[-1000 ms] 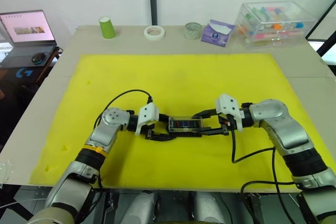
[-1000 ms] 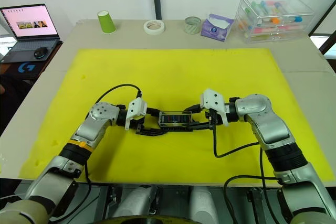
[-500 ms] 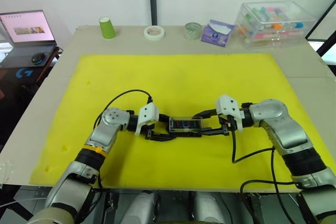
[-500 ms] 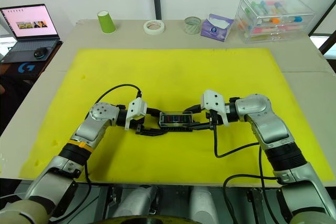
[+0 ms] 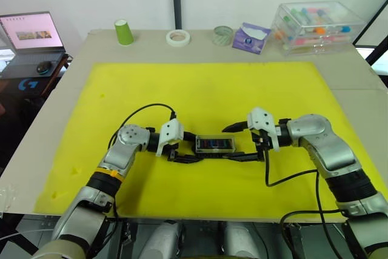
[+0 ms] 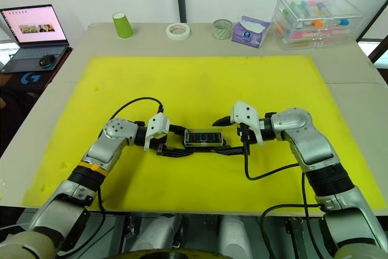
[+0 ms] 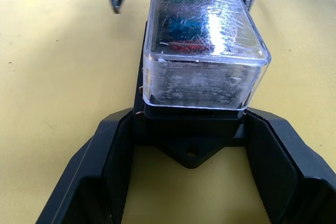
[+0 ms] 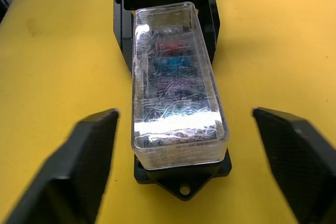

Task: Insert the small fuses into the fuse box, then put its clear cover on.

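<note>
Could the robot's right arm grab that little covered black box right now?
Probably yes. The right end effector is open, its fingers spread on either side of the fuse box, with only bare yellow mat between. The left end effector grips the far end.

A grey counter (image 6: 73,40) carries a yellow mat (image 6: 200,83); beyond it from 11 to 1 o'clock: green cup (image 6: 123,25), tape roll (image 6: 178,30), clear bin (image 6: 317,20).
</note>
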